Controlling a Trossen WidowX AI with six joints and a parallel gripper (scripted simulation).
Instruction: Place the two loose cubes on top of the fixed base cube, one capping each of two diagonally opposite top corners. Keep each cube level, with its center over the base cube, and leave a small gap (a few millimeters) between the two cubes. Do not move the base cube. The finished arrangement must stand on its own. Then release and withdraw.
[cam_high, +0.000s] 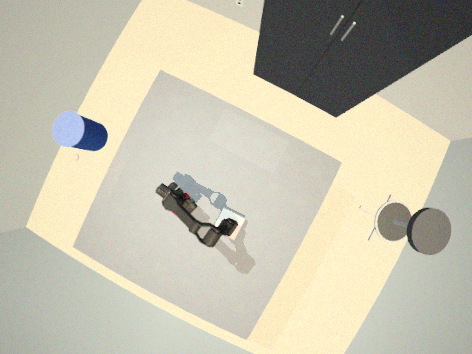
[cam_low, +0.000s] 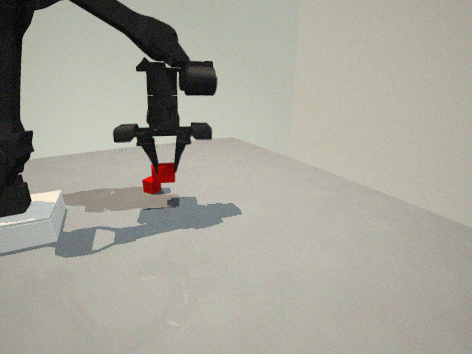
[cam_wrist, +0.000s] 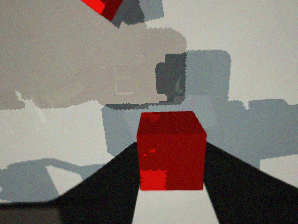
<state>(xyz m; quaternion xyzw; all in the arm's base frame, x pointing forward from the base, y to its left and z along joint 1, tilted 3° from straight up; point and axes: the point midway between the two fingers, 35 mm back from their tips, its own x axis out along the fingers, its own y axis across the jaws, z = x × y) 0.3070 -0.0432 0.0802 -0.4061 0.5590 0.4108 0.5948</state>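
My gripper (cam_low: 167, 171) (cam_wrist: 169, 148) points down, shut on a red loose cube (cam_low: 168, 175) (cam_wrist: 172, 162). The cube looks level between the fingertips, held above the floor. The base cube (cam_low: 151, 185), also red, stands low behind and left of it in the exterior view. Red just above the base cube merges with the held cube; it seems to be the other loose cube on top, mostly covered. Part of this red group (cam_wrist: 104, 7) is cut off at the wrist view's top edge. In the top view small red patches (cam_high: 186, 196) show beside the arm; which cubes they are I cannot tell.
The arm's white base box (cam_high: 237, 220) (cam_low: 30, 235) stands at the left in the exterior view. Arm shadows lie on the grey floor. A blue cylinder (cam_high: 68, 129), a dark cabinet (cam_high: 300, 45) and a round stool-like object (cam_high: 431, 231) stand far off.
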